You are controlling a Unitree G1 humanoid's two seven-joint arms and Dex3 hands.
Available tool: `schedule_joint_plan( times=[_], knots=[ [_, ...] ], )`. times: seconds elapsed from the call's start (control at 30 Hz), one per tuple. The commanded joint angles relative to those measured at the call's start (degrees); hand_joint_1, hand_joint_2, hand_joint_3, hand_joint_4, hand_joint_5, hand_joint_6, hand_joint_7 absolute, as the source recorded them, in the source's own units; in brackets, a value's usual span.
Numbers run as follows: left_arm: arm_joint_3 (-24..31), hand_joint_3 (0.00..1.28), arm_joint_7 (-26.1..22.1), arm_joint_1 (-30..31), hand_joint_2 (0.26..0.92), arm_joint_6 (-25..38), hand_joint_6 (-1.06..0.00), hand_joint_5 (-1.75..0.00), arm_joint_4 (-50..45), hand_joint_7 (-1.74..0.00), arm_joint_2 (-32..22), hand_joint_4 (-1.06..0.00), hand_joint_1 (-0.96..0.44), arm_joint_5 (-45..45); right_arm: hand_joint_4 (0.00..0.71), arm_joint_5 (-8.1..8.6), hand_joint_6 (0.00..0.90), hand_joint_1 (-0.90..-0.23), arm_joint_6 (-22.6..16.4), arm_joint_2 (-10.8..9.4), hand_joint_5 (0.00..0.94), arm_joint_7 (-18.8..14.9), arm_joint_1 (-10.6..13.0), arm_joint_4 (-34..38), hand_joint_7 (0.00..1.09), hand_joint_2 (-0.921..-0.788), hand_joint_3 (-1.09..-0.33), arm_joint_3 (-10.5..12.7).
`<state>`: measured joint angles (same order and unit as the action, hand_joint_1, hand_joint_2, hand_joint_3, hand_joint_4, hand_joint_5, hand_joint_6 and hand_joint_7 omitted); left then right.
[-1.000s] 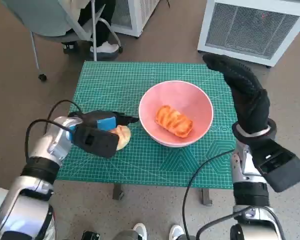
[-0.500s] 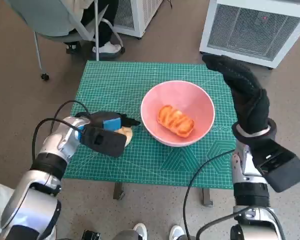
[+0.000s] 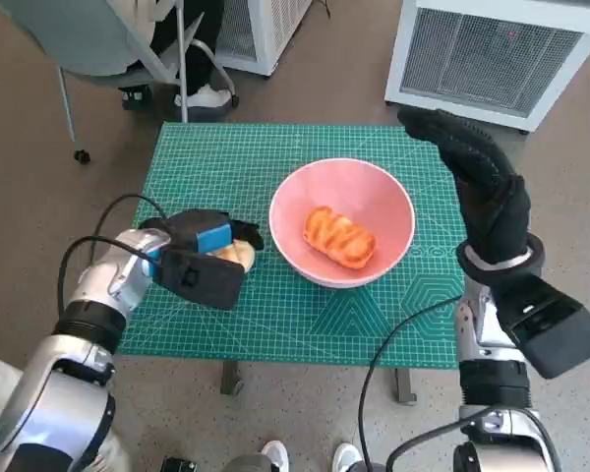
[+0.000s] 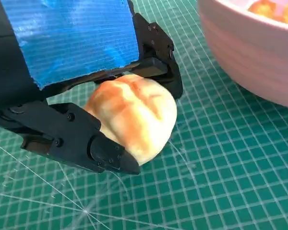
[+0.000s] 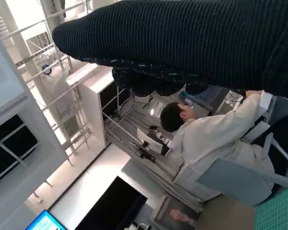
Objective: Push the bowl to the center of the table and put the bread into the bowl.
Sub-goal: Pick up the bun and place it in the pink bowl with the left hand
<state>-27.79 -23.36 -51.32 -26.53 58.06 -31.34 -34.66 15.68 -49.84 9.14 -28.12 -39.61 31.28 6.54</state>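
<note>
The pink bowl (image 3: 374,197) stands near the middle of the green mat (image 3: 226,167), with one glazed bread (image 3: 338,237) lying in it. Just beside its rim a second, pale bread roll (image 3: 240,255) lies on the mat. My left hand (image 3: 199,256) grips this roll. The left wrist view shows the roll (image 4: 134,117) clasped between the black fingers (image 4: 81,143) under the blue-taped back (image 4: 72,43), close to the bowl's wall (image 4: 249,57). My right hand (image 3: 484,187) is raised over the mat's right edge, gloved fingers stretched out, holding nothing. Its glove (image 5: 182,43) spans the right wrist view.
A white vented unit (image 3: 501,49) stands beyond the table at the right. A chair and a person's feet (image 3: 202,95) are at the far left corner. In the right wrist view a person in white (image 5: 206,139) sits in a chair. Black cables hang by both forearms.
My left hand's fingers, stretched toward the bowl before, have curled in around the pale roll. The right hand has stayed raised. The head view shifted slightly.
</note>
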Motion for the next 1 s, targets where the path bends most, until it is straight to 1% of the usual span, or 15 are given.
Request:
schedule_joint_plan(
  times=[0.03, 0.13, 0.33, 0.47, 0.6, 0.73, 0.87, 1.0],
  knots=[
    [2.7, 0.09, -1.9, -1.8, 0.920, -0.4, -0.64, -1.20, -3.3, -1.18, -2.5, -0.64, 0.00, 2.2, 0.271, 0.24, -0.001, -0.604, 0.6, 0.1, 0.138, -0.6, 1.0, 0.7, 0.68, -0.921, -0.792, -0.1],
    [4.7, 0.08, -3.6, -2.7, 0.920, 0.4, -0.64, -1.19, -6.8, -1.17, -3.3, -0.66, 0.00, 3.9, 0.270, 0.36, -0.001, -0.601, 0.7, 0.2, 0.138, -0.6, 0.9, 0.6, 0.68, -0.921, -0.792, -0.1],
    [9.4, 0.07, -6.3, -3.4, 0.920, 3.3, -0.63, -1.18, -16.8, -1.16, -3.8, -0.67, 0.00, 8.0, 0.270, 0.66, -0.001, -0.600, 0.9, 0.3, 0.138, -0.8, 0.8, 0.7, 0.68, -0.921, -0.791, 0.0],
    [11.5, 0.07, -6.2, -4.0, 0.920, 4.7, -0.64, -1.18, -22.3, -1.16, -3.0, -0.66, 0.00, 9.8, 0.270, 0.66, -0.001, -0.604, 1.0, 0.2, 0.138, -0.9, 0.6, 0.9, 0.68, -0.921, -0.789, 0.1],
    [12.9, 0.08, -5.2, -4.8, 0.921, 4.2, -0.65, -1.17, -26.4, -1.19, -1.2, -0.65, 0.00, 11.7, 0.270, 0.47, -0.001, -0.605, 1.0, 0.0, 0.138, -0.7, 0.6, 0.8, 0.68, -0.921, -0.790, 0.0],
    [12.8, 0.08, -3.2, -6.2, 0.921, 2.7, -0.66, -1.15, -27.4, -1.21, 1.5, -0.62, 0.00, 12.0, 0.270, 0.42, -0.001, -0.605, 0.9, 0.0, 0.138, -0.8, 0.5, 1.1, 0.68, -0.921, -0.791, 0.0],
    [11.6, 0.09, -0.5, -7.9, 0.921, 0.6, -0.67, -1.15, -25.4, -1.23, 4.1, -0.60, 0.00, 10.5, 0.270, 0.50, -0.001, -0.605, 0.9, 0.1, 0.138, -0.8, 0.2, 1.5, 0.68, -0.921, -0.791, 0.1],
    [10.1, 0.10, 2.0, -9.6, 0.921, -2.1, -0.66, -1.16, -21.5, -1.24, 6.7, -0.57, 0.00, 8.9, 0.270, 0.52, -0.001, -0.606, 0.8, 0.1, 0.138, -0.8, -0.1, 2.0, 0.68, -0.921, -0.791, 0.3]
  ],
)
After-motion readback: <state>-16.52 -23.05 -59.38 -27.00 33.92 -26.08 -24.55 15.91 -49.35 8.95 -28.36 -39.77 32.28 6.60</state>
